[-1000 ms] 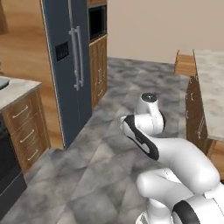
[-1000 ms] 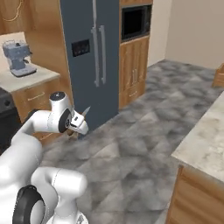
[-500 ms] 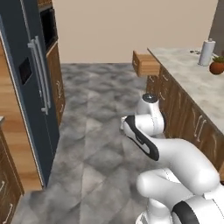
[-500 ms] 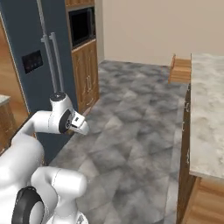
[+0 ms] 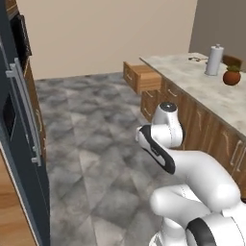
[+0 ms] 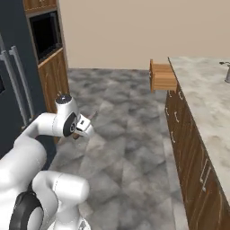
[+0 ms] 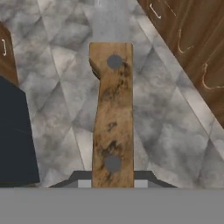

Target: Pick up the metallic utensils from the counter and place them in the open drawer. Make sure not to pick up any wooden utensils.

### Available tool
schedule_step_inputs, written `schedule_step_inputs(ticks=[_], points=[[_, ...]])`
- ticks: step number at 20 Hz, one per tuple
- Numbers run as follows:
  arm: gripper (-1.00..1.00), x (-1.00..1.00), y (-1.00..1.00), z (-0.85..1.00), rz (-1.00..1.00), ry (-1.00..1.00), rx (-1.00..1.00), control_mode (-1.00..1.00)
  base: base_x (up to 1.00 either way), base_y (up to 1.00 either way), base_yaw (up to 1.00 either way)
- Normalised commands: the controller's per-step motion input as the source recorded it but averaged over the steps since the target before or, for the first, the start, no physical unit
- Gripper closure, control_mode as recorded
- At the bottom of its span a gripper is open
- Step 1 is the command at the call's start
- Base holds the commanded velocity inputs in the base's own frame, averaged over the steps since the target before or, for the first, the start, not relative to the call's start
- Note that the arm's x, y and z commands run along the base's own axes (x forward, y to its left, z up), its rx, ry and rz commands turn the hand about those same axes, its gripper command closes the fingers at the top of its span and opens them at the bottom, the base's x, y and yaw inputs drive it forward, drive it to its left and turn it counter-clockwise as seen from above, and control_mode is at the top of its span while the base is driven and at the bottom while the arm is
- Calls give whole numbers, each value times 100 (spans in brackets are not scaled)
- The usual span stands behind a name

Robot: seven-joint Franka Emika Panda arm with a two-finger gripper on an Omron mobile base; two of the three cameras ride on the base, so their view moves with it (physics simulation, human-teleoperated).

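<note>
My gripper [image 7: 113, 183] is shut on a knife [image 7: 112, 109] with a brown riveted handle; its grey blade points away over the floor. From the right base the gripper [image 6: 84, 129] hangs above the grey floor, with the knife [image 6: 92, 117] sticking out of it. The drawer [image 5: 141, 77] stands pulled out at the far end of the counter [image 5: 202, 84], well ahead of the hand. In the right base view the drawer [image 6: 161, 76] juts from the counter [image 6: 202, 103]. A small dark item [image 5: 194, 58] lies far back on the counter, too small to identify.
A paper towel roll [image 5: 215, 60] and a potted plant [image 5: 231, 76] stand on the counter. A dark fridge [image 5: 19, 144] and a wall oven cabinet [image 6: 45, 36] line the left side. Open grey tiled floor [image 6: 130, 134] lies between them and the island's cabinet fronts [image 6: 184, 134].
The whole picture has swung from the fridge toward the island, so the base has turned. The knife has stayed in my gripper throughout.
</note>
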Motion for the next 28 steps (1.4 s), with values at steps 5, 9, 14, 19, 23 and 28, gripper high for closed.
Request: schedule_step_inputs(ticks=[5,9,14,19,23,28], points=[[100,0,0,0,0,0,0,100,100,-15,1],[100,0,0,0,0,0,0,100,100,-72,1],[100,0,0,0,0,0,0,100,100,-62,0],[100,0,0,0,0,0,0,100,100,-9,0],[100,0,0,0,0,0,0,100,100,-17,0],[100,0,0,0,0,0,0,100,100,-40,0]])
